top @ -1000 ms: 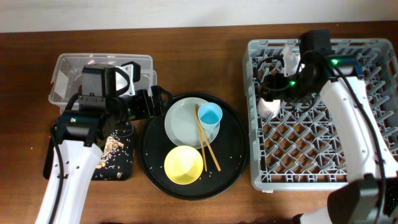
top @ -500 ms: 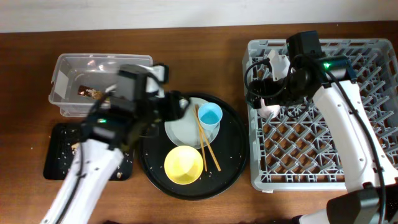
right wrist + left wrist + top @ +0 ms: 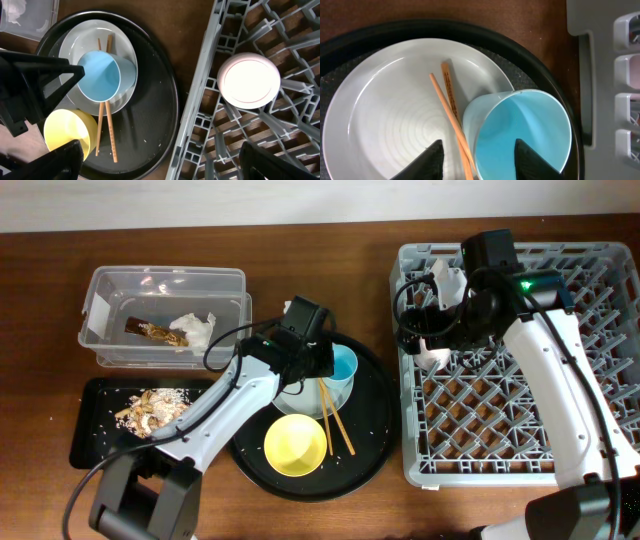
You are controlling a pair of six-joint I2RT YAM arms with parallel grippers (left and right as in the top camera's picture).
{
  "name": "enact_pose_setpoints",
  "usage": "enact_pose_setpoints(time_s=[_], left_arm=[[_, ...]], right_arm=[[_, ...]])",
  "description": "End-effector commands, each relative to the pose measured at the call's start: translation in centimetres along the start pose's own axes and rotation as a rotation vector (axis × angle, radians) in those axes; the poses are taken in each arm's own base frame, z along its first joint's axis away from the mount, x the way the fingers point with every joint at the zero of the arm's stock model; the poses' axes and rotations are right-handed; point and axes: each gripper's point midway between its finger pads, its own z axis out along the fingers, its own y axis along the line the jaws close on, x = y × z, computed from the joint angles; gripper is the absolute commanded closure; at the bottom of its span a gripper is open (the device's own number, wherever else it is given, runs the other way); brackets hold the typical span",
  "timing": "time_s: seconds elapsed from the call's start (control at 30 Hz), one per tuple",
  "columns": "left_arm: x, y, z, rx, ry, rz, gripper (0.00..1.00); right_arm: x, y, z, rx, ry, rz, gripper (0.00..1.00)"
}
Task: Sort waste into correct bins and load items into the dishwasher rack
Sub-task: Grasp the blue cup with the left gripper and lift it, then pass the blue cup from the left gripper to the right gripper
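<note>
The light-blue cup (image 3: 520, 132) rests tilted on the pale grey plate (image 3: 385, 120), with the chopsticks (image 3: 451, 117) leaning beside it. My left gripper (image 3: 480, 160) is open just over them. One finger sits above the plate and the other over the cup's mouth, so they straddle the cup's left wall and the chopsticks without gripping. My right gripper (image 3: 165, 162) stands open over the left edge of the dishwasher rack (image 3: 520, 440), apart from the upturned pink cup (image 3: 248, 80). The yellow bowl (image 3: 295, 445) is in front. The clear tub (image 3: 105, 290) holds the wrapper (image 3: 155, 330) and tissue (image 3: 193, 330). Food scraps (image 3: 150, 408) lie in the black tray (image 3: 95, 445).
Plate, cups' neighbour bowl and chopsticks all sit on a large round black tray (image 3: 370, 430) with scattered crumbs. A strip of bare wooden table (image 3: 395, 400) separates this tray from the rack. My left arm reaches across from the front left, over the small black tray.
My left arm swung right from the bins to the round tray and its jaws narrowed around the light-blue cup's wall. My right gripper opened wider; the pink cup stays in the rack.
</note>
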Motion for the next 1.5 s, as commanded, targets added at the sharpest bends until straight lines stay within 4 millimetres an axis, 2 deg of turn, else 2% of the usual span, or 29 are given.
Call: enact_pose_setpoints(time_s=[0.0, 0.07, 0.1, 0.2, 0.27, 0.33, 0.37, 0.43, 0.5, 0.53, 0.6, 0.67, 0.73, 0.77, 0.87, 0.9, 0.93, 1.0, 1.03, 1.17, 1.2, 1.23, 1.33, 1.4, 1.47], left_arm=[[0.7, 1.0, 1.7, -0.044, 0.03, -0.011, 0.68], [1.4, 1.3, 2.8, -0.056, 0.057, -0.011, 0.75], [1.3, 1.3, 2.8, -0.055, 0.055, -0.011, 0.82], [1.5, 1.0, 2.8, -0.039, 0.065, -0.012, 0.87], [1.5, 1.0, 2.8, -0.039, 0.064, -0.011, 0.99], [1.0, 0.9, 2.6, -0.032, 0.05, -0.013, 0.99], [-0.1, 0.5, 1.9, -0.02, 0.024, -0.016, 0.99], [-3.1, -0.2, -1.5, 0.02, -0.067, -0.031, 0.99], [-5.2, -1.4, -7.3, 0.17, -0.143, -0.037, 0.99], [-5.7, -1.9, -10.5, 0.291, -0.153, -0.018, 1.0], [-5.8, -1.4, -15.5, 0.502, -0.152, 0.022, 1.0], [-5.4, -0.9, -21.1, 0.859, -0.137, 0.093, 0.99], [-5.5, 0.8, -24.7, 1.065, -0.168, 0.101, 1.0], [-5.9, 1.8, -24.8, 1.052, -0.186, 0.08, 0.99], [-5.7, 1.3, -24.7, 1.058, -0.177, 0.09, 1.0], [-5.5, 0.9, -24.6, 1.062, -0.168, 0.098, 1.0], [-5.4, 0.7, -24.6, 1.066, -0.164, 0.104, 0.99], [-5.4, 0.2, -24.6, 1.074, -0.164, 0.124, 1.0], [-5.2, -0.5, -24.7, 1.088, -0.162, 0.153, 0.99], [-4.8, -3.7, -25.1, 1.143, -0.146, 0.242, 1.0], [-4.8, -4.8, -25.3, 1.162, -0.138, 0.264, 1.0], [-4.5, -6.8, -25.9, 1.2, -0.127, 0.31, 1.0], [-3.5, -9.8, -26.6, 1.252, -0.12, 0.398, 1.0], [-3.2, -10.3, -26.5, 1.255, -0.108, 0.402, 1.0], [-3.2, -10.3, -26.5, 1.255, -0.107, 0.4, 0.99]], right_arm=[[-0.4, 0.1, -0.7, 0.011, -0.023, -0.017, 0.02], [-0.4, 0.1, -0.7, 0.011, -0.023, -0.017, 0.02], [-0.4, 0.1, -0.7, 0.012, -0.023, -0.017, 0.01], [-0.4, 0.1, -0.7, 0.012, -0.023, -0.017, 0.02], [-0.4, 0.1, -0.7, 0.011, -0.023, -0.017, 0.02], [-0.4, 0.1, -0.7, 0.012, -0.023, -0.017, 0.02], [-0.4, 0.1, -0.7, 0.011, -0.023, -0.017, 0.02], [-0.4, 0.1, -0.7, 0.012, -0.023, -0.017, 0.02], [-0.4, 0.1, -0.7, 0.012, -0.023, -0.017, 0.02], [-0.4, 0.1, -0.7, 0.011, -0.023, -0.017, 0.02], [-0.4, 0.1, -0.7, 0.011, -0.023, -0.017, 0.02], [-0.4, 0.1, -0.7, 0.011, -0.023, -0.017, 0.02], [-0.4, 0.1, -0.7, 0.011, -0.023, -0.017, 0.02], [-0.4, 0.1, -0.7, 0.012, -0.023, -0.017, 0.02], [-0.4, 0.7, -0.7, -0.022, -0.023, -0.017, 0.02], [-0.4, 4.5, -1.9, -0.24, -0.044, -0.157, 0.02], [-0.3, 7.7, -4.5, -0.45, -0.085, -0.271, 0.02], [0.6, 12.1, -10.9, -0.805, -0.214, -0.431, 0.02], [1.7, 13.4, -12.7, -0.894, -0.262, -0.512, 0.02], [2.8, 14.3, -14.1, -0.961, -0.288, -0.542, 0.02], [2.8, 14.4, -14.3, -0.976, -0.293, -0.536, 0.02], [2.9, 14.6, -14.3, -0.978, -0.289, -0.539, 0.02], [3.9, 16.7, -14.3, -1.032, -0.272, -0.604, 0.02], [4.1, 17.7, -14.6, -1.067, -0.295, -0.656, 0.02], [3.6, 18.3, -15.9, -1.144, -0.349, -0.641, 0.01]])
